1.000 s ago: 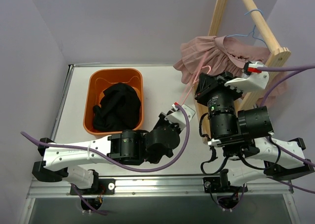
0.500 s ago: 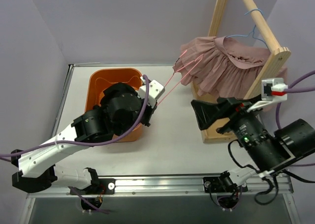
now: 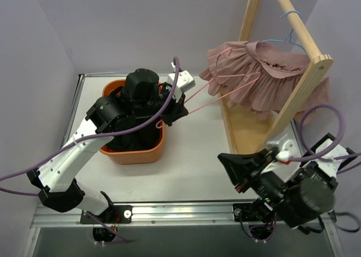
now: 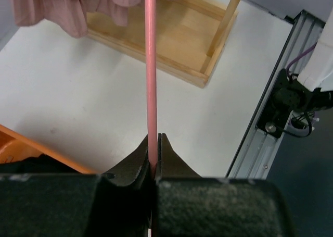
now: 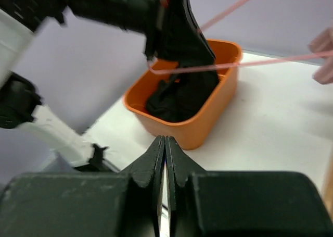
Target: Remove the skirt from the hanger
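The pink skirt [image 3: 254,70] is draped on the wooden rack [image 3: 293,99] at the back right, on a light blue hanger. My left gripper [image 3: 176,113] is over the right rim of the orange bin, shut on the near end of a thin pink hanger. In the left wrist view the hanger rod [image 4: 151,65] runs straight out from between the closed jaws [image 4: 154,138] toward the skirt [image 4: 57,8]. My right gripper [image 3: 224,160] is shut and empty, near the table's front, apart from the rack. It also shows in the right wrist view [image 5: 164,139].
An orange bin [image 3: 134,154] with black clothes [image 3: 138,135] stands at the left, under my left arm. The rack has a wooden base tray [image 4: 171,39]. A light blue hanger [image 3: 290,39] hangs on the rack's top bar. Grey walls enclose the table.
My left arm has swung back and up over the bin, turning the pink hanger in front of the skirt. My right arm has pulled away from the rack toward the table's front edge.
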